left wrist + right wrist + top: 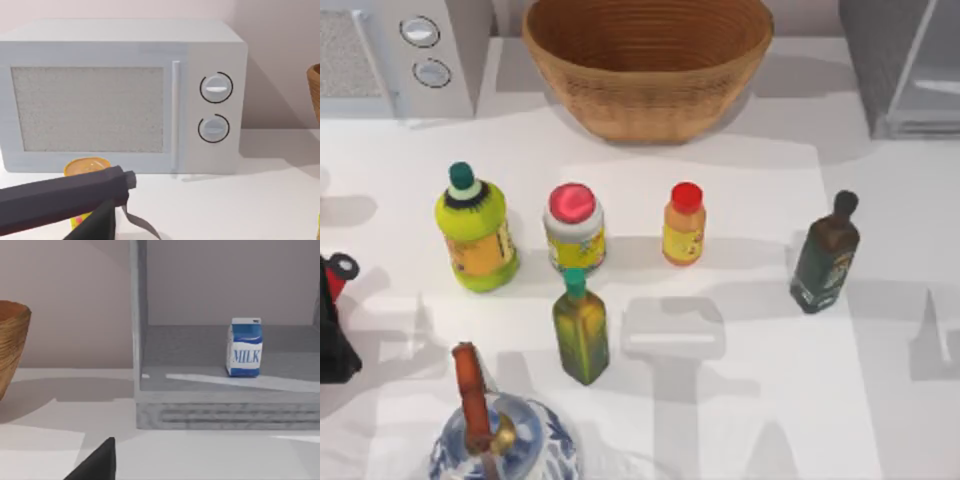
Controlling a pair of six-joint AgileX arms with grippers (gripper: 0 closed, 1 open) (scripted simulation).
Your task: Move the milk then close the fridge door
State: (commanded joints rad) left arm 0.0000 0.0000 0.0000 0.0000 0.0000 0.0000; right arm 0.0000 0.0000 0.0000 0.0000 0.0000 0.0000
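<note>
Already the milk [245,347] stands upright on the fridge's [225,405] grey shelf, right of the wicker basket [648,65], so closing the fridge door [925,60] looks next; whether either gripper's jaws are open, I cannot tell.

blue-and-white milk [245,347], grey fridge [200,390], tan basket [648,62]

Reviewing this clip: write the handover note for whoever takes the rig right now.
Left gripper: low over the table, facing the microwave.
Right gripper: low, facing the open fridge, short of it.
Milk: upright on the fridge floor, neither gripper touching it.
Done: milk appears to be placed inside.
Left: shut the fridge.
</note>
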